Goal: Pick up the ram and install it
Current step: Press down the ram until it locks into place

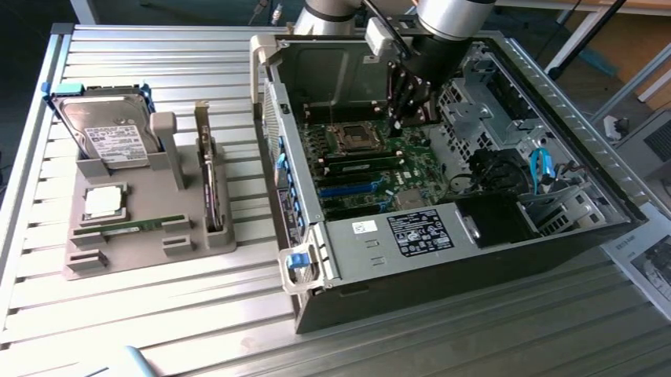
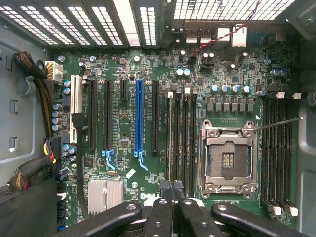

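in the exterior view: gripper (image 1: 398, 118) lowered inside the open computer case (image 1: 587, 165), just above the motherboard (image 1: 367, 169) near the empty cpu socket (image 1: 351, 136); ram (image 1: 133, 228) lying flat in the grey holder tray (image 1: 94, 263) on the slatted table (image 1: 157, 314), well apart from the case, below the processor chip (image 1: 105, 202) and the upright hard drive (image 1: 105, 132). in the wrist view: gripper (image 2: 172, 190) clenched, fingers pressed together with nothing visible between them, poised over the dimm slots (image 2: 180, 133) beside the cpu socket (image 2: 228, 158), blue expansion slot (image 2: 138, 116) further along the board.
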### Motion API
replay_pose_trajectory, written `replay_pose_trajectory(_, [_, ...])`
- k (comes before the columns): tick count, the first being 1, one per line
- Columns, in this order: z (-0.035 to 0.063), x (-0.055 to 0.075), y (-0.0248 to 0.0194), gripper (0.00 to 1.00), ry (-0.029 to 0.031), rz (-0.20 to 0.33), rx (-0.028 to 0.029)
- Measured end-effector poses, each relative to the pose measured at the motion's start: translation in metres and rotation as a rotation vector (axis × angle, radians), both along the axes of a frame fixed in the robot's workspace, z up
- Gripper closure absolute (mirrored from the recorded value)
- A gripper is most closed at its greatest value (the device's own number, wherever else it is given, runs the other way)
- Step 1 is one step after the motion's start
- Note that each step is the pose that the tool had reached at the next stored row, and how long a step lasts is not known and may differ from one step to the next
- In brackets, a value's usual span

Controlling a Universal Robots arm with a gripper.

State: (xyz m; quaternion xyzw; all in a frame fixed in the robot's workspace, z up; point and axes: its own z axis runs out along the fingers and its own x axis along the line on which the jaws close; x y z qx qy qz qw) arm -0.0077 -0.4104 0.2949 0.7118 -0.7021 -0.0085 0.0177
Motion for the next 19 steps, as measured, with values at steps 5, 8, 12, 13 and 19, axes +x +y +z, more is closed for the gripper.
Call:
replay_pose_trajectory(5, [0.0000,0.0000,0.0000,0.89,0.0000,0.000,0.0000])
replay_pose_trajectory(8, [-0.0001,0.0000,0.0000,0.89,0.0000,-0.052,0.0000])
replay_pose_trajectory(12, [-0.0003,0.0000,0.0000,0.89,0.0000,-0.204,0.0000])
replay_pose_trajectory(13, [-0.0003,0.0000,0.0000,0.89,0.0000,-0.258,-0.0001])
replay_pose_trajectory(19, [-0.0003,0.0000,0.0000,0.89,0.0000,-0.416,0.0000])
